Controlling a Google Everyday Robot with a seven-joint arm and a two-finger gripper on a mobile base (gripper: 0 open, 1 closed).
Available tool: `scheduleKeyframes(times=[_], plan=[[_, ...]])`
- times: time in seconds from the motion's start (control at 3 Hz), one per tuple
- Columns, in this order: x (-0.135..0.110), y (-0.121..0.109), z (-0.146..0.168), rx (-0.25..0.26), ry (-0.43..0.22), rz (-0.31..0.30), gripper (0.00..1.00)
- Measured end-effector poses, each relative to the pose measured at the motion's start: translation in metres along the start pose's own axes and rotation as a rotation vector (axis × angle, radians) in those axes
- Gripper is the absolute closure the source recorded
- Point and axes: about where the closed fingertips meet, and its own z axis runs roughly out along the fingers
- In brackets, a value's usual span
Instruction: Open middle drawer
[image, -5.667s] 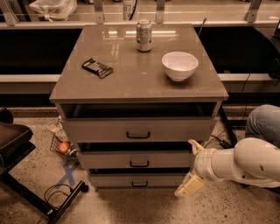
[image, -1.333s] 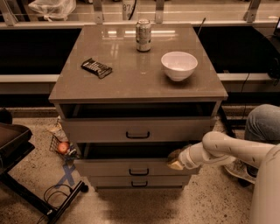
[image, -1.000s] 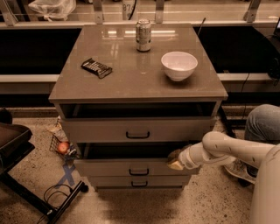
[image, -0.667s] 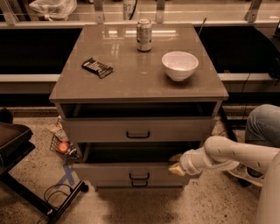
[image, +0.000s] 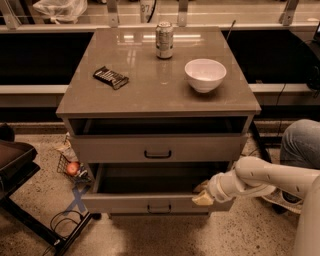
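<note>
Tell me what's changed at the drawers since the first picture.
The claw moved in from the right to the right front corner of the middle drawer, and that drawer slid out toward the camera. The can, bowl and snack bar stayed put.

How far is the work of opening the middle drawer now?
Mostly done: the middle drawer stands well out of the cabinet, its bare inside showing. In hand: the gripper is at the right end of the drawer's front edge. Left: perhaps a little more pull, then drawing back.
</note>
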Motion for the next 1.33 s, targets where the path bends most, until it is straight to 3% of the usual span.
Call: scheduleKeyframes(times=[0.33, 0.67, 1.33], plan=[[0.019, 0.036, -0.011, -0.087, 0.046, 0.023, 1.00], [0.019, 0.036, -0.011, -0.087, 0.046, 0.023, 1.00], [0.047, 0.090, -0.023, -0.254, 0.124, 0.028, 1.00]])
